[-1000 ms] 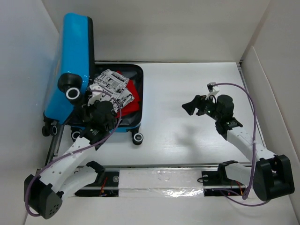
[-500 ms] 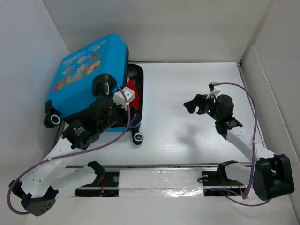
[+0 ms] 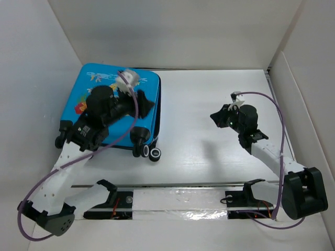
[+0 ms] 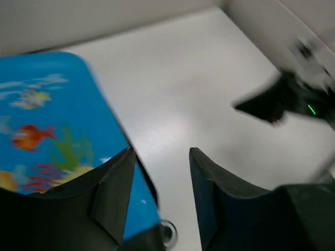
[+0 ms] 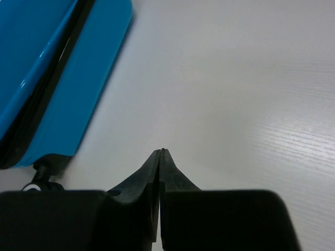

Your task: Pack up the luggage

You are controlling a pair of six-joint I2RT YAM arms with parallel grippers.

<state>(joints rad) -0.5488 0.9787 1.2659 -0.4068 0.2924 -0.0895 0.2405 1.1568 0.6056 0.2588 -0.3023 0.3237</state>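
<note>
From above: white matte tabletop (image 3: pixel 199 94) boxed by plain white walls (image 3: pixel 172 31). Shut and flat at the far left: small bright blue hard-shell suitcase (image 3: pixel 89 78) with fish print, wheels toward the arms. Broad bare surface to its right.

Left wrist: left gripper (image 4: pixel 159 157) spread, holding nothing, above the suitcase's right edge.

Right wrist: right gripper (image 5: pixel 159 154) pressed together, empty, over bare tabletop, suitcase well apart at left.

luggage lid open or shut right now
Shut. On the luggage the printed shell lies flat over the base, no lining or contents showing; zipped or not, cannot tell.
</note>
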